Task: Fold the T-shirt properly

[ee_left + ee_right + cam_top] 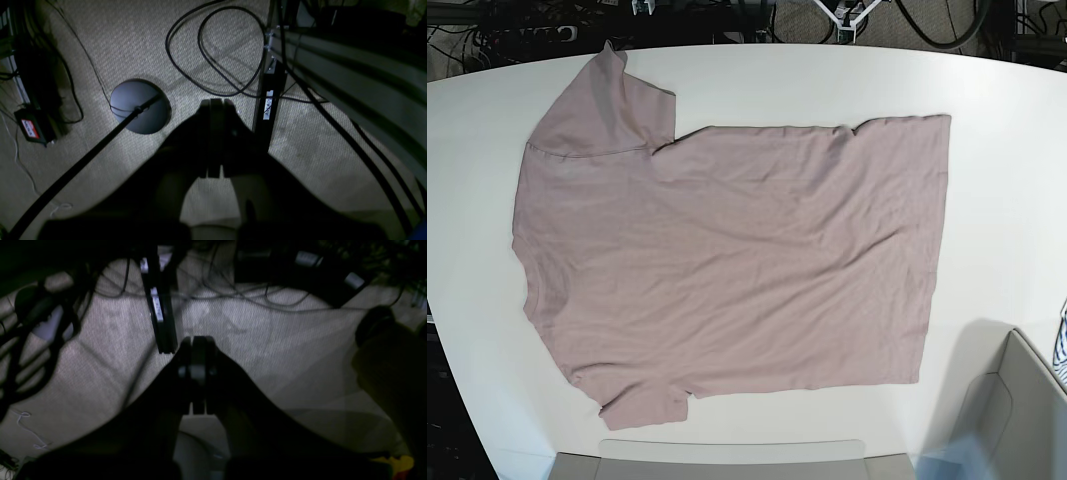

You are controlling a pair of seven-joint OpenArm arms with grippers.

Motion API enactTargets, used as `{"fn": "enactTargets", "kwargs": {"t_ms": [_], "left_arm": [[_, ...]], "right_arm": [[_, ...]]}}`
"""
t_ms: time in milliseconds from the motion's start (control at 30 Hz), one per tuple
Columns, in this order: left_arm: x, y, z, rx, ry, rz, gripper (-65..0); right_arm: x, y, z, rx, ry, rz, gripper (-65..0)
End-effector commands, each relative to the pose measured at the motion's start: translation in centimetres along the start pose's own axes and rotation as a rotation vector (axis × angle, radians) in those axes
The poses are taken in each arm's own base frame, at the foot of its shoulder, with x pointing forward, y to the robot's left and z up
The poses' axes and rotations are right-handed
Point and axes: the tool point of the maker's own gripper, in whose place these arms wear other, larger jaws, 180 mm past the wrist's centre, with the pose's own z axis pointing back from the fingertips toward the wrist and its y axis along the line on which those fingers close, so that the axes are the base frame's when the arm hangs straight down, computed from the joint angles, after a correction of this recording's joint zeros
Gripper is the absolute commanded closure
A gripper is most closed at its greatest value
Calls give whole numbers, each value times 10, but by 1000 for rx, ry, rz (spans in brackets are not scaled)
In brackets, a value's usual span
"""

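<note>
Both end effectors closed on nothing, left end effector (215, 103) and right end effector (196, 340) hanging over carpet, off the bench (987, 110). T-shirt (727, 260) lies spread flat on bench; soft, light, limp, so best pinched at hem corners or sleeves. Grey bin (1002, 420) sits near hem corner, possible snag

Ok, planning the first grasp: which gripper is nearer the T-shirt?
Cannot tell. Both show only in part at the top edge of the base view, where the T-shirt lies spread on the table. The left gripper and right gripper, jaws shut, each hang over carpet, no shirt in sight.
</note>
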Motion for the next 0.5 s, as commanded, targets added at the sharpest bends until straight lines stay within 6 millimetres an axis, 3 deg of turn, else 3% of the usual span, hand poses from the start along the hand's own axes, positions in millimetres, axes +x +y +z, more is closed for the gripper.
{"fn": "enactTargets", "kwargs": {"t_ms": [0,233,300,467], "left_arm": [[4,5,0,7,-34,-6,-2],[59,43,12,65,-343,-18,-2],[60,44,11,67,-342,-17,-2],[34,46,5,70,-204,-9,-2]], "right_arm": [[20,-11,0,-18,-55,4,-1],[14,-12,2,-17,-55,13,-1],[13,-12,2,-15,-53,15,-2],[27,-8,3,-5,-98,25,-2]]}}
